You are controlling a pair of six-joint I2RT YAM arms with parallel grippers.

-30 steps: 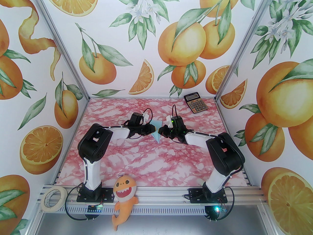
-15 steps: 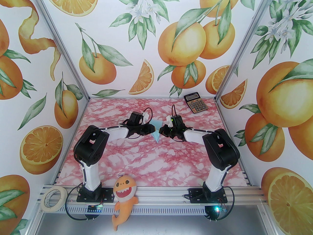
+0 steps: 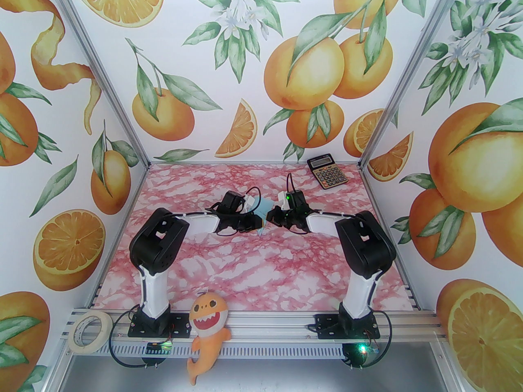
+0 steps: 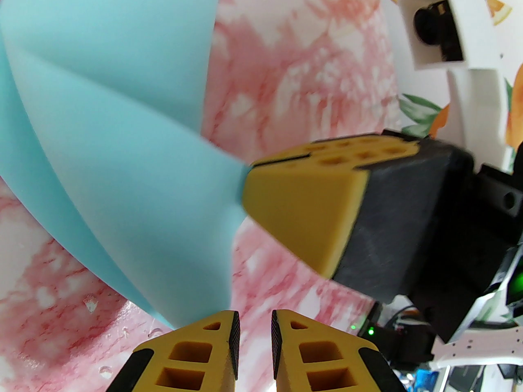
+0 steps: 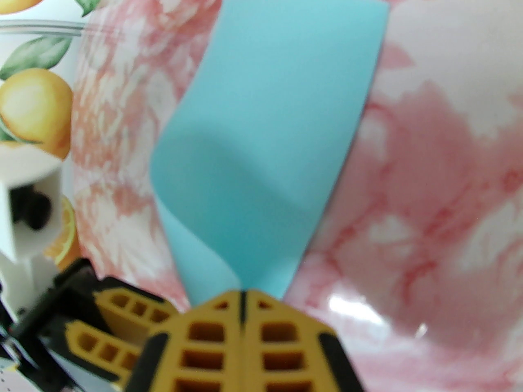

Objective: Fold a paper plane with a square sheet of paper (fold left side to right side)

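"Where's the square sheet of paper?"

"Left of the calculator and nearer to us, curled up over the pink worktop where the two arms meet."

"Who's got it?"

"The right gripper. Its jaws are pinched tight on one corner."

"And the left gripper?"

"It's on the side of the paper away from the calculator. Its jaws stand slightly apart with nothing between them, and the paper's edge comes down right beside one fingertip."
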